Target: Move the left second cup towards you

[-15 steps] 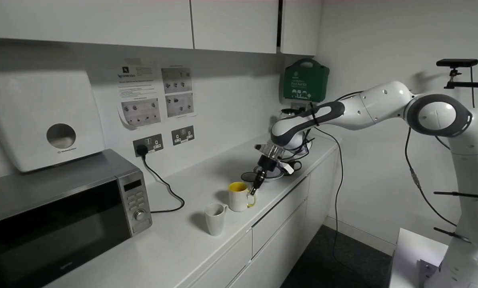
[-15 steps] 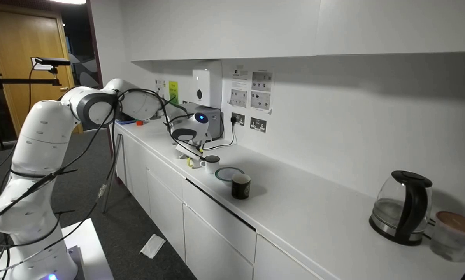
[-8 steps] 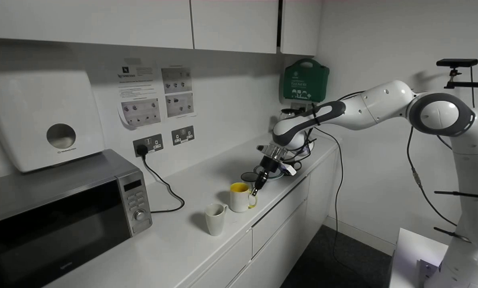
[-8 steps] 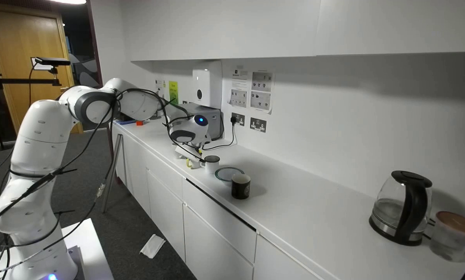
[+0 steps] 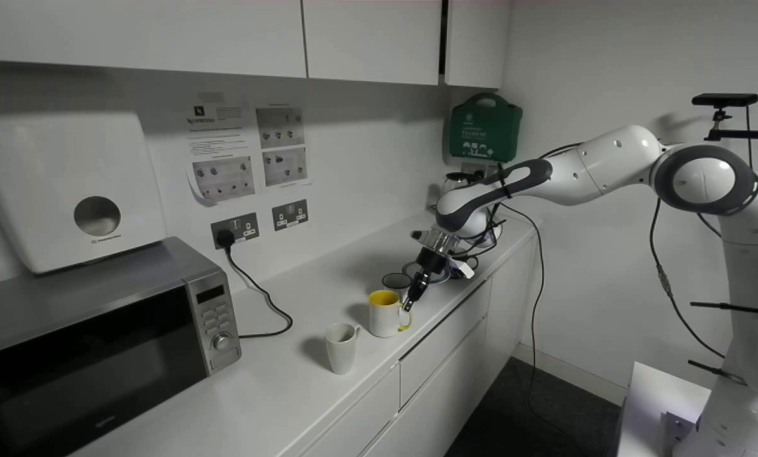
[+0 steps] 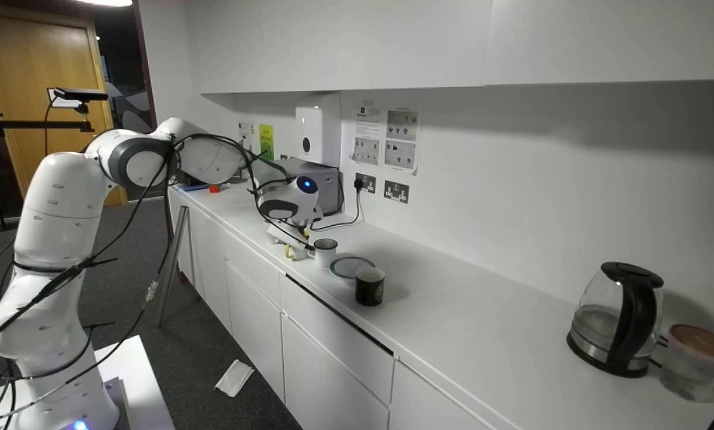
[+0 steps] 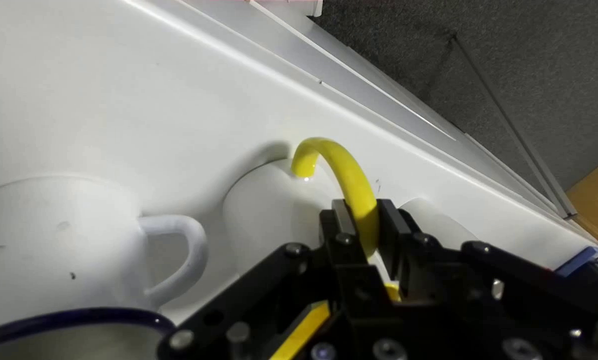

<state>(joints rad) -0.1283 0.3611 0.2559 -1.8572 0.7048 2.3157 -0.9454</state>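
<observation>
The left second cup (image 5: 384, 320) is white outside, yellow inside, with a yellow handle. It is upright on the counter between a white cup (image 5: 340, 351) and a dark-rimmed white mug (image 5: 396, 280). In an exterior view the left second cup (image 6: 299, 253) is partly hidden by the arm. My gripper (image 5: 408, 306) is at its handle, on the side toward the counter's front edge. In the wrist view the fingers of my gripper (image 7: 364, 212) are closed on the yellow handle; the cup body (image 7: 268, 210) lies beside and below them, partly covered.
A plate (image 6: 334, 270) and a dark mug (image 6: 369, 290) stand past the dark-rimmed mug. The microwave (image 5: 87, 362) is beyond the white cup. A kettle (image 6: 616, 322) and a lidded jar (image 6: 694, 364) stand farther along. The counter's front edge (image 5: 369, 388) is close to the cups.
My gripper and the left second cup have moved a little together toward the counter's front edge and the robot's base. The other cups have not moved.
</observation>
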